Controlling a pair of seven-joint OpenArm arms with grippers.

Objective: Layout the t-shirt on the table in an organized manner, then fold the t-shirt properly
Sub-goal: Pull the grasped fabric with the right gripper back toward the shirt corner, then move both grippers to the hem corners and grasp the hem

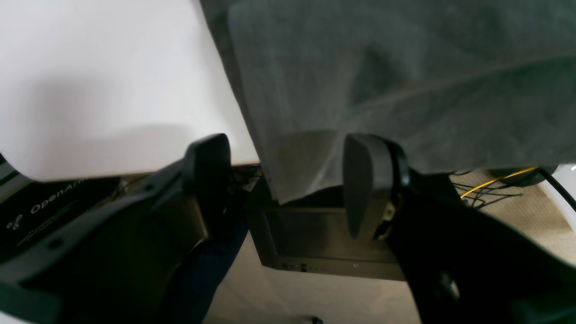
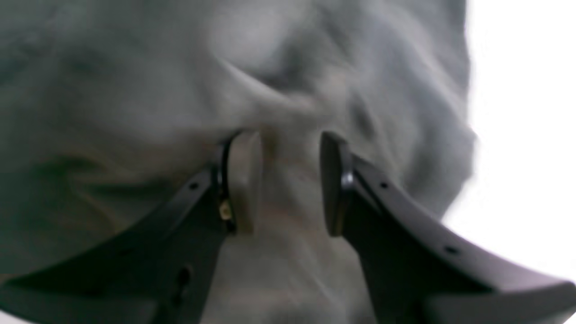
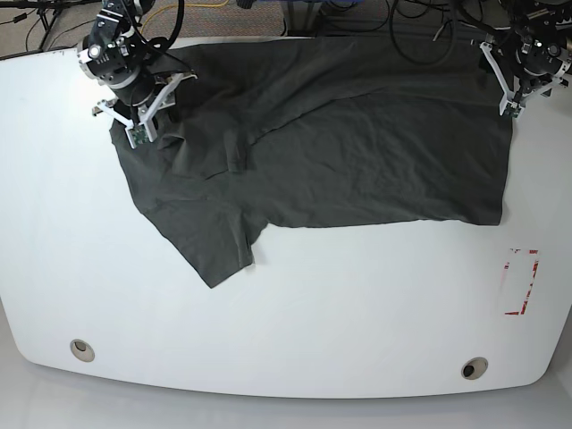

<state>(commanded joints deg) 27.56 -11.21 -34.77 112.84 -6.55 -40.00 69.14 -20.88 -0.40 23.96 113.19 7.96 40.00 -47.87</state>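
**Inspector:** Start at the left of the base view.

**Assistant:** The right gripper [image 3: 134, 125] sits at the far left corner of the t-shirt [image 3: 340, 143]. In its wrist view the right gripper [image 2: 288, 184] has its fingers parted a moderate way with a ridge of cloth between them. That picture is blurred, so I cannot tell whether the pads press the cloth.

**Inspector:** The shirt itself?

**Assistant:** Spread across the far half of the table [image 3: 286, 331], wrinkled, one sleeve [image 3: 210, 241] pointing toward the near edge.

**Inspector:** And the right side?

**Assistant:** The left gripper [image 3: 511, 94] is at the shirt's far right corner. Its wrist view shows the left gripper [image 1: 288, 180] wide open, with the hem of the t-shirt [image 1: 405, 81] hanging over the edge of the table [image 1: 99, 81] between the fingers, gripped by neither. A red rectangle mark [image 3: 521, 281] lies near the table's right edge.
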